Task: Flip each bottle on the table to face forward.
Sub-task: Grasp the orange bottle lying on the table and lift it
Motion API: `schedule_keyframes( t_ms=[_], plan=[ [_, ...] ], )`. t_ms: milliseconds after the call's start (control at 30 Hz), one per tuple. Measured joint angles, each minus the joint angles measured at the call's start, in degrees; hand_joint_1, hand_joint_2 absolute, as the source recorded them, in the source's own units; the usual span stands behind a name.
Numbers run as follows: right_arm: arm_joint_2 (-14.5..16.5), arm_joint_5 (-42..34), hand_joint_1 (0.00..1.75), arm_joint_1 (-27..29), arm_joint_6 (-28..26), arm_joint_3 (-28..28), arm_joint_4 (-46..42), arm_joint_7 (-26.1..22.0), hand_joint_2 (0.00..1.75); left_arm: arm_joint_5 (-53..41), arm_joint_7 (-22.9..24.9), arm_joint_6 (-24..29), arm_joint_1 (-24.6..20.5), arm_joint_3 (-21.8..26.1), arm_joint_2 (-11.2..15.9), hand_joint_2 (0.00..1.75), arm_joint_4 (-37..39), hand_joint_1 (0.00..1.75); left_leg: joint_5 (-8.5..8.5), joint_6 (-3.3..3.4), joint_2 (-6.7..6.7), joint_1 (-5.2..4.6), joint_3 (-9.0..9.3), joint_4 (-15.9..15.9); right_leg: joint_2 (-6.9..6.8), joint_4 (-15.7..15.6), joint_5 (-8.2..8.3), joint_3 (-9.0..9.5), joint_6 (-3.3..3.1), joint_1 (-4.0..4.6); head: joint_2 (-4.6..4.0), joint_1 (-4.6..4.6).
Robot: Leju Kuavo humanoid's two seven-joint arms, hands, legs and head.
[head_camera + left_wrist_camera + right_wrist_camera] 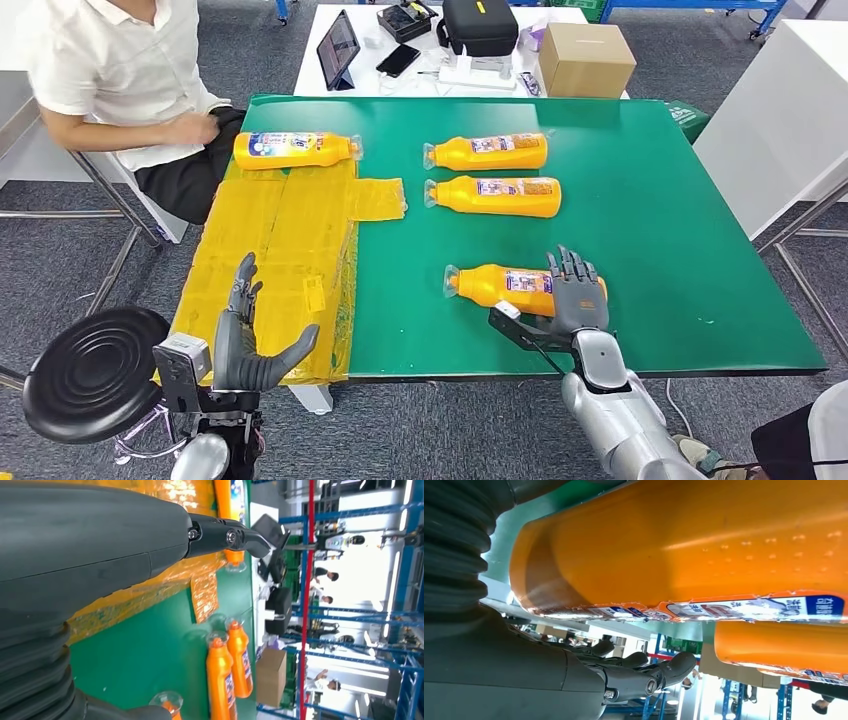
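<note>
Four orange bottles lie on their sides on the green table (660,200), three with caps pointing left and the back one with its cap pointing right. One bottle (296,149) is at the back on a yellow taped sheet (280,250). Two bottles (487,152) (495,196) lie side by side in the middle, and also show in the left wrist view (241,662) (220,680). My right hand (575,290) rests on the base end of the nearest bottle (497,285), fingers stretched out over it; that bottle is close up (684,545) in the right wrist view. My left hand (245,340) hovers over the sheet's front edge, fingers apart and holding nothing.
A person (120,70) sits at the table's far left corner. A black stool (90,370) stands at the lower left. Behind is a white table with a tablet (337,48), a black case (478,25) and a cardboard box (585,58). Another white table (780,120) stands to the right.
</note>
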Motion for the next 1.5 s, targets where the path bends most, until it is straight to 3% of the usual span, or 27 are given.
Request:
schedule_keyframes(
  t_ms=[100, 133, 233, 267, 400, 500, 1000, 1100, 1300, 1500],
  plan=[
    [-0.2, -0.1, 0.0, -0.2, 0.1, 0.1, -0.1, -0.1, 1.75, 0.5, 0.5, -0.6, 0.2, -0.2, 0.0, 1.75, 0.0, 0.0, 0.06, 0.08, 0.01, -0.01, 0.0, 0.0, 0.0, 0.0, 0.06, 0.01, -0.02, 0.0, 0.0, 0.0],
    [-0.3, -0.3, 0.25, -0.3, 0.1, 0.1, -0.1, -0.3, 1.75, 0.7, 0.6, -0.7, 0.2, -0.3, 0.0, 1.75, 0.0, 0.0, 0.06, 0.09, 0.01, -0.01, 0.0, 0.0, 0.0, 0.0, 0.06, 0.02, -0.01, 0.0, 0.0, 0.01],
    [-0.4, -1.7, 1.28, -0.8, 1.1, 0.1, 0.3, -1.5, 1.75, 0.9, 0.8, -1.1, 0.2, -0.6, 0.0, 1.75, 0.0, 0.0, 0.05, 0.09, 0.02, -0.01, -0.01, 0.0, 0.0, 0.0, 0.07, 0.02, 0.0, 0.0, 0.0, 0.01],
    [-0.4, -2.7, 1.41, -1.0, 2.0, 0.0, 0.7, -2.3, 1.75, 1.1, 0.9, -1.2, 0.1, -0.7, 0.0, 1.75, 0.0, 0.0, 0.05, 0.09, 0.04, -0.01, -0.01, 0.0, 0.01, 0.0, 0.09, 0.03, 0.02, 0.0, 0.0, 0.0],
    [-0.4, -5.7, 1.66, -2.2, 4.8, -0.6, 2.7, -4.9, 1.75, 1.7, 1.2, -1.3, -0.2, -1.0, 0.0, 1.75, 0.0, 0.0, 0.05, 0.08, 0.1, -0.01, 0.01, 0.0, 0.02, 0.0, 0.15, 0.01, 0.05, 0.0, 0.0, 0.0],
    [-0.5, -7.3, 1.73, -3.2, 5.7, -0.9, 4.4, -5.8, 1.75, 1.9, 1.2, -1.3, -0.6, -1.4, 0.0, 1.75, 0.1, 0.0, 0.05, 0.08, 0.07, 0.0, 0.06, 0.0, 0.01, 0.0, 0.1, 0.03, 0.02, 0.01, 0.0, 0.01],
    [-0.6, -10.2, 1.75, -5.6, 6.9, -2.4, 8.9, -6.6, 1.75, 2.0, 1.4, -1.4, -0.8, -1.9, 0.0, 1.75, 0.2, 0.0, 0.01, 0.13, 0.0, 0.0, 0.38, 0.0, -0.01, -0.2, -0.02, 0.4, 0.01, 0.0, 0.0, 0.01],
    [-0.6, -13.0, 1.75, -5.4, 7.1, -3.3, 9.1, -9.3, 1.75, 2.0, 1.4, -1.4, -0.7, -1.9, 0.1, 1.75, 0.2, 0.0, -0.03, 0.16, 0.0, 0.01, 0.52, 0.0, 0.0, -0.2, -0.05, 0.57, 0.05, 0.01, 0.0, 0.01],
    [0.1, -28.1, 1.75, -2.7, 11.4, -8.3, 6.1, -22.2, 1.75, 3.5, 1.3, -0.4, 0.8, -2.5, 0.2, 1.75, -0.3, 0.0, -0.58, -0.05, 0.39, 0.13, 1.22, 0.0, 0.37, -0.4, -0.16, 1.2, 0.06, 0.08, 0.0, 0.05],
    [1.2, -30.6, 1.75, -0.2, 13.5, -10.0, 2.1, -23.1, 1.75, 4.0, 1.3, -0.1, 1.0, -2.8, 0.1, 1.75, -0.3, 0.0, -1.09, -0.07, 0.78, 0.19, 2.04, 0.0, 0.83, -0.5, -0.51, 1.86, -0.05, 0.2, 0.0, 0.03]
  ],
)
